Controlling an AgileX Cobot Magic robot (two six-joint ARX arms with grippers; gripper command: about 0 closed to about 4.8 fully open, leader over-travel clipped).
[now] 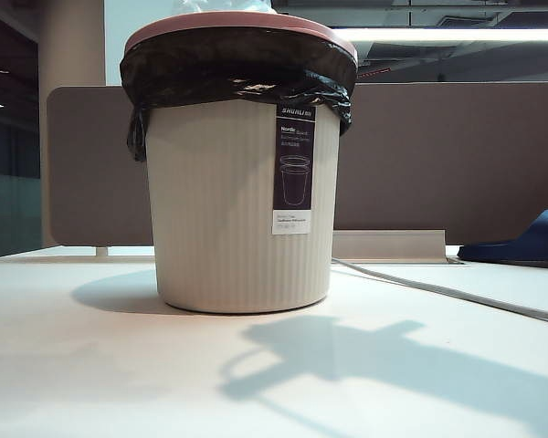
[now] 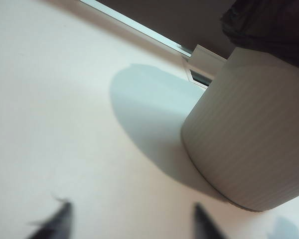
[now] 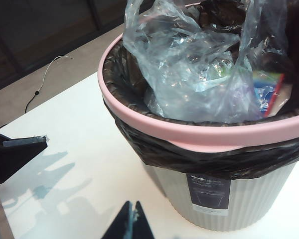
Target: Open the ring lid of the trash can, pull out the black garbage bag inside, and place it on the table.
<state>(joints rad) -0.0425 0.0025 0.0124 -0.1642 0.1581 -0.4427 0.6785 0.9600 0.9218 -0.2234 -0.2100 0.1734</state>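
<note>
The white bench carries the cream ribbed trash can near its back edge, the black garbage bag folded over its rim and clamped by the pink ring lid. The left hand is held wide beside the can's base; the right hand, pressed shut and empty, is poised in front of the can.

— What's on the table?
— The can, cream and ribbed, upright near the middle, its dark label facing us.
— And its top?
— The pink ring lid sits on the rim, the black bag folded over beneath it.
— Anything else?
— A blue slipper far right, by the partition. A cable crosses the table. No gripper shows.
</note>
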